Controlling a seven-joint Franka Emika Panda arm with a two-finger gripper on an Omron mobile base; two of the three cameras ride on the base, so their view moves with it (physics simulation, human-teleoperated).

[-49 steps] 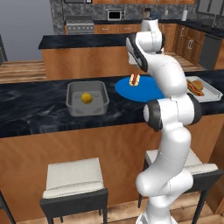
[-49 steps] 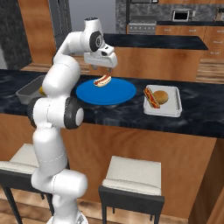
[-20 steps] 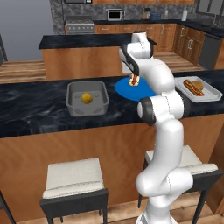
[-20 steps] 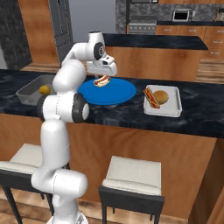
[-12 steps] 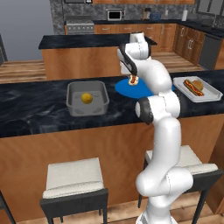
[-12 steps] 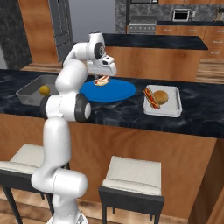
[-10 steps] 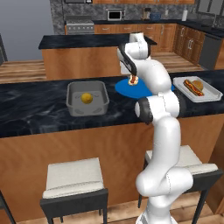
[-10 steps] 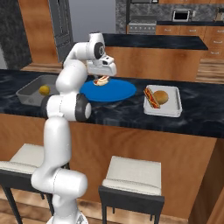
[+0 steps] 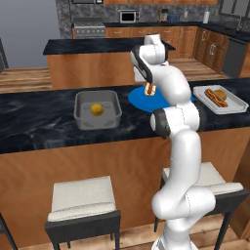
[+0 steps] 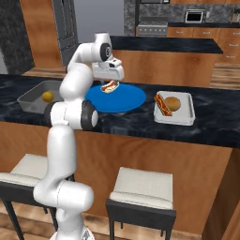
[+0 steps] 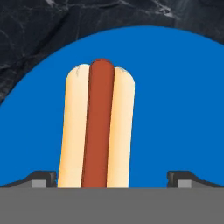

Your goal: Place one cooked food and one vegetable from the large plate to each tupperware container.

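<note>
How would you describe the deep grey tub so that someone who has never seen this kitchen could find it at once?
Start at the long black marble counter in front of the robot, where a wide blue plate lies. Beside the plate, on the side away from the shallow white tray, stands the deep grey tub. Unlike the tray, it has tall walls and holds a single small yellow ball.

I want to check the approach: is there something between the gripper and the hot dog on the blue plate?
Nothing visible. The gripper is open directly over the hot dog, which lies alone on the blue plate.
</note>
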